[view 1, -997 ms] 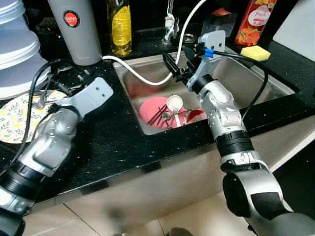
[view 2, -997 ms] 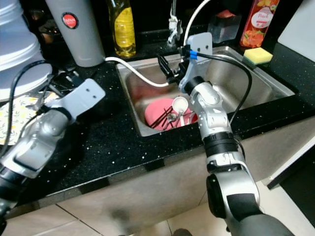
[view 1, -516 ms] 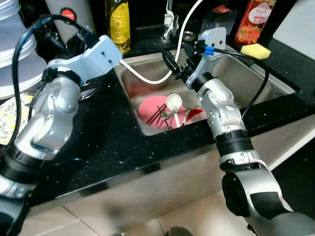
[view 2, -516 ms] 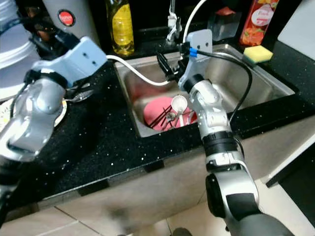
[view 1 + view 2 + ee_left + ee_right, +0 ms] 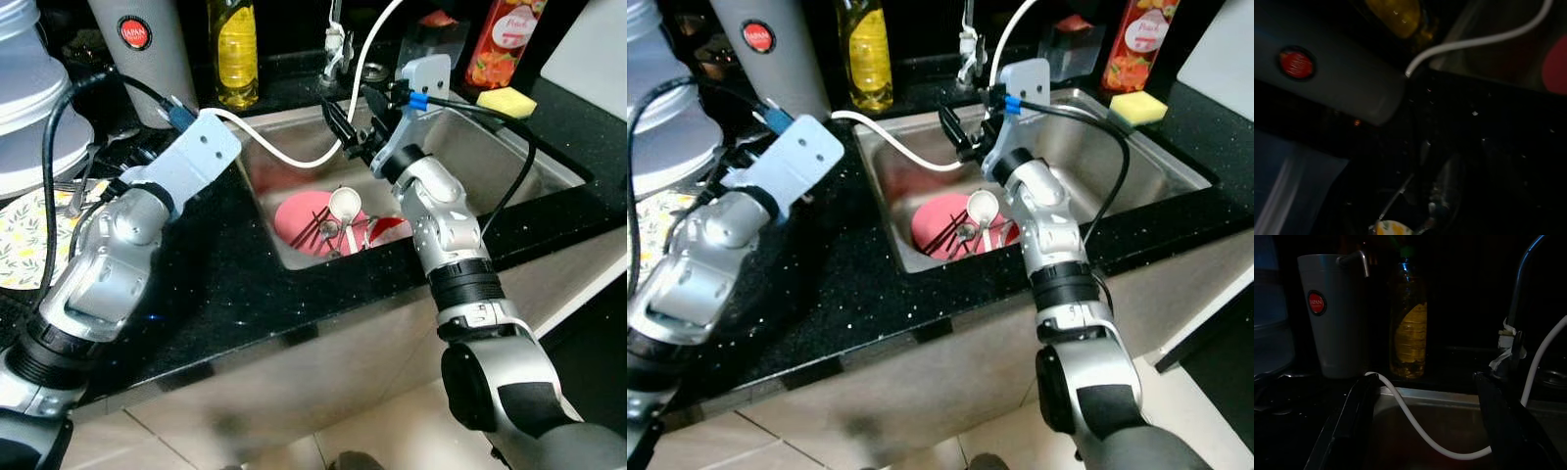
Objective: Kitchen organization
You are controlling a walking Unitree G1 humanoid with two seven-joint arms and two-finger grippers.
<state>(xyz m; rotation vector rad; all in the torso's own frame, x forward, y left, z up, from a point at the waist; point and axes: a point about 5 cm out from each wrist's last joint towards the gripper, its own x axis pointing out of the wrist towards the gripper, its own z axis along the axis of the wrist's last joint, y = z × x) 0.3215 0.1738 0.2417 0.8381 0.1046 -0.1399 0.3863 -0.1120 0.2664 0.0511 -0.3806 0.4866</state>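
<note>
A pink plate (image 5: 299,217) lies flat at the bottom of my steel sink (image 5: 509,166). On the plate rests a white spoon (image 5: 345,206) with its round bowl facing up, and some dark chopsticks (image 5: 313,227) lie across the plate beside it. A small shiny spoon (image 5: 330,232) sits between them. On my black tabletop (image 5: 235,284), to my left, there is a flat plate with yellow lemons (image 5: 24,240) on it, and some silver cutlery (image 5: 73,196) lies at its edge.
</note>
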